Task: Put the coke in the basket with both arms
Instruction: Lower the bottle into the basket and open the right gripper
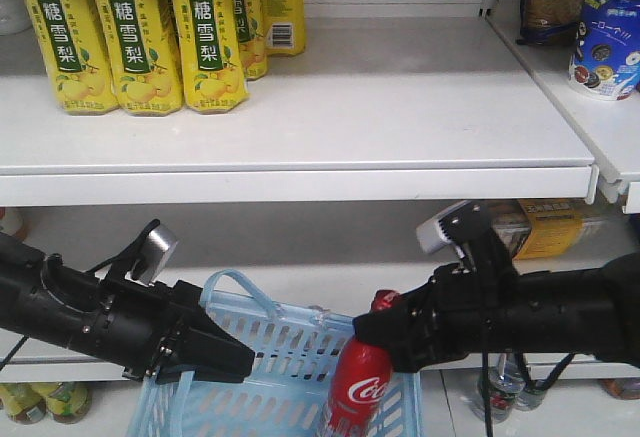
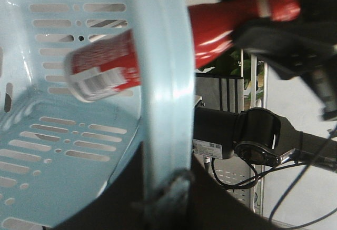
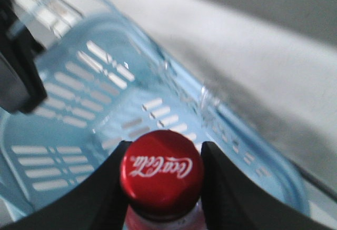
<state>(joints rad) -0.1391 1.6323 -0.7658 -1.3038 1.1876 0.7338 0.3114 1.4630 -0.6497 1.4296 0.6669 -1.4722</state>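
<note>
Upper white shelf board (image 1: 400, 107): yellow pear-drink cartons (image 1: 130, 37) stood at its left end. Below, the left black pointed gripper (image 1: 235, 357) reached in from the left, and its jaws were closed on the rim of the light blue slotted plastic shopping basket (image 1: 290, 347). The red-wrapped plastic cola bottle (image 1: 362, 387) stood near upright at the basket's right side, lower body inside the walls. Contact with the slotted floor could not be told. The right black pointed gripper (image 1: 378, 327) was clamped on the bottle's neck just under the round red cap (image 3: 161, 169), one finger on either side.
</note>
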